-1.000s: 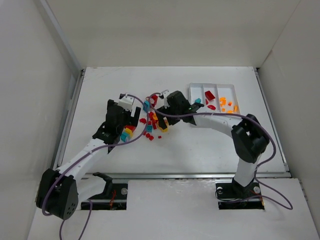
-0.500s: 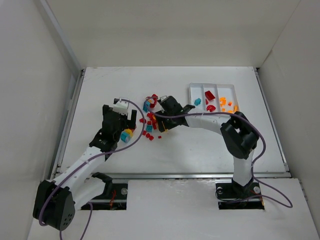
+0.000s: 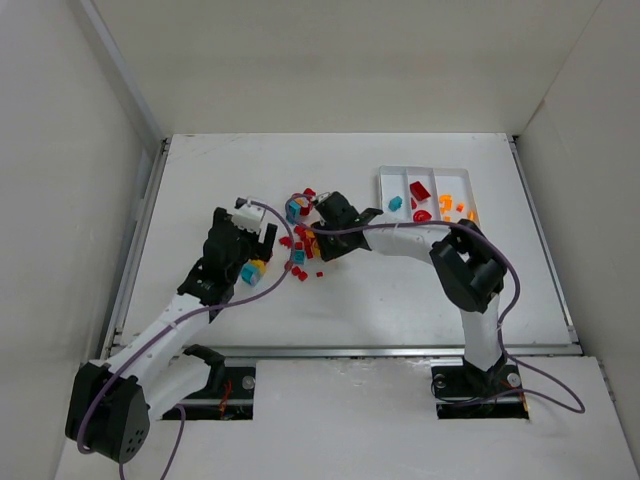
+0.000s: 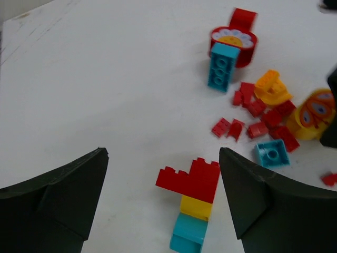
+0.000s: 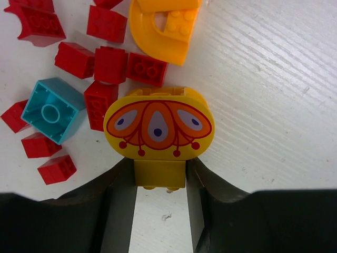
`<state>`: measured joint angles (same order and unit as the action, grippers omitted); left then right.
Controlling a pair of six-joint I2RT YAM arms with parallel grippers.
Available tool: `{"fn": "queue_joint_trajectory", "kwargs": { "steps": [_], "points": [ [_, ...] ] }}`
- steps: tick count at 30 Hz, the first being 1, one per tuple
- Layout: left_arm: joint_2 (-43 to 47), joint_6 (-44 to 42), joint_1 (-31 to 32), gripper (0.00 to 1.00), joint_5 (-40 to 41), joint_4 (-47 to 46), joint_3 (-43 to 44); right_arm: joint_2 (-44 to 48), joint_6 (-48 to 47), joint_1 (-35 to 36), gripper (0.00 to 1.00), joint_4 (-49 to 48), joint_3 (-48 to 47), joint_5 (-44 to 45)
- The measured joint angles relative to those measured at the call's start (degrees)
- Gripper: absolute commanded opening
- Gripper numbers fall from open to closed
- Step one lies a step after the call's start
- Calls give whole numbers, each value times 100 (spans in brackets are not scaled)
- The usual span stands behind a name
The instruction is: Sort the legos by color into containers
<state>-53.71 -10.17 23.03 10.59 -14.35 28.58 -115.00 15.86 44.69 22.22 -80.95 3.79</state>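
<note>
At the middle of the white worktop (image 3: 400, 290): scattered red, orange-yellow and teal plastic legos (image 3: 300, 245).
Right fingers (image 5: 118, 211): pinching the stem of a yellow rounded plastic piece with orange petal print (image 5: 158, 124).
Left fingers (image 4: 58, 195): spread wide over a red-yellow-teal stacked column (image 4: 192, 205).
White three-compartment plastic tray (image 3: 420, 168): right of the pile, teal, red and orange pieces inside.

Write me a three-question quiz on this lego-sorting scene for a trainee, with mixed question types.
1. True or false: the left gripper is open and holds nothing.
2. What sits clamped between the fingers of the right gripper? A) a teal brick B) the yellow patterned piece C) a red brick
3. Fill in: the middle compartment of the tray holds ___ pieces.

Key: 1 true; 2 B; 3 red.
</note>
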Motion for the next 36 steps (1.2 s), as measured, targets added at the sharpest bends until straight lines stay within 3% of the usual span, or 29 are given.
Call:
{"fn": "queue_joint_trajectory", "kwargs": {
  "steps": [2,3,4,5,12,20,29,36],
  "points": [
    [33,-472,-4,84,-520,105,0,13,-122,-52,0,-2,0,-227],
    [72,-765,0,91,-822,175,-2,28,-186,-98,0,0,-2,-415],
    [131,-1104,0,91,-1110,208,-22,66,-291,-186,0,17,-4,-723],
    [216,-1429,0,100,-1401,166,-76,101,-420,-280,0,83,-44,-1027],
    [846,-4308,55,100,-3213,-560,-706,155,-1596,-1014,0,1567,-1528,-3001],
    [103,-6017,98,99,-4529,-472,-131,490,-2057,-584,0,2420,-1775,-4356],
    [-433,-7237,210,78,-5163,763,669,688,-2105,-463,0,2542,-1646,-4712],
    [-616,-7615,393,52,-5265,1429,970,752,-2096,-446,0,2527,-1635,-4865]
  ]
}}
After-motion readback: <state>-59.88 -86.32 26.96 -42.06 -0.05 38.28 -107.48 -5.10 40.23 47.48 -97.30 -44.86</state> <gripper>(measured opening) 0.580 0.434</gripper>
